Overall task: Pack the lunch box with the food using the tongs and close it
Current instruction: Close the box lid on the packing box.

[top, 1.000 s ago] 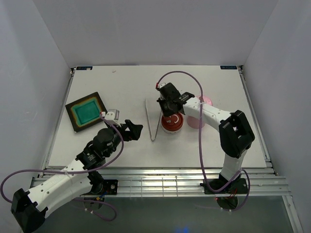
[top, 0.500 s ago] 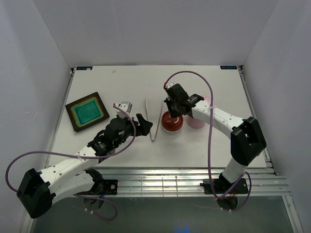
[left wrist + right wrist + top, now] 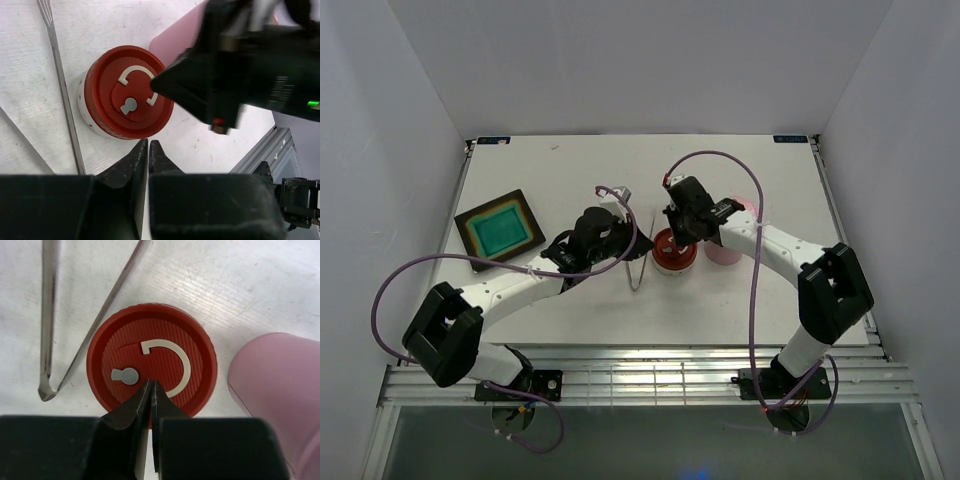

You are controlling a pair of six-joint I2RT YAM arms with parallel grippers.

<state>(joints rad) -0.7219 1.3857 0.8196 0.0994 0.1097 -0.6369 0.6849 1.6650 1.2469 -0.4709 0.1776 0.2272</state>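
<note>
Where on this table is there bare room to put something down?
Bare: the far strip of table behind the tray, the far right corner beyond the pink container, and the near edge in front of the tongs. Crowded: the centre, around the red-lidded jar.

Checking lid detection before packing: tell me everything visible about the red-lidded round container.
The round container stands upright on the white table. Its white body is capped by a ribbed red lid, plastic-looking, bearing a pale open-ring mark and a small grey keyhole-shaped mark. It sits between the tongs and a pink container, close to both. The right gripper, shut, hangs over the lid; whether they touch cannot be told.
</note>
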